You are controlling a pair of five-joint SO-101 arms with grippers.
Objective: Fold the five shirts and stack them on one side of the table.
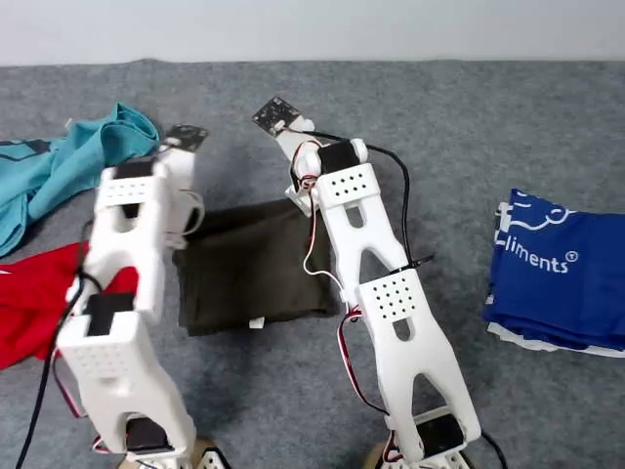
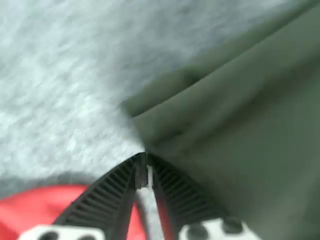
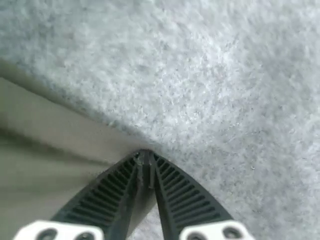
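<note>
- I see the grey, felt-like table cover point(image 1: 488, 127) stretching under everything, nappy and matte.
- The dark olive folded cloth shirt point(image 1: 256, 264) lies flat at the table's centre between my two arms. It is a rough rectangle, its long axis running left to right and slightly skewed, with soft creases.
- A blue folded shirt with white print point(image 1: 566, 264) sits at the right edge on top of white cloth, well apart from the olive one.
- A red crumpled shirt point(image 1: 29, 293) lies at the left, near the olive shirt.
- A teal bunched shirt point(image 1: 68, 161) lies at the far left.
- My left gripper point(image 2: 143, 159) has its ribbed black jaws pressed together at the olive shirt's point(image 2: 240, 115) far left corner; I cannot tell whether cloth is caught.
- My right gripper point(image 3: 145, 155) is likewise closed at the olive shirt's point(image 3: 45, 150) edge.
</note>
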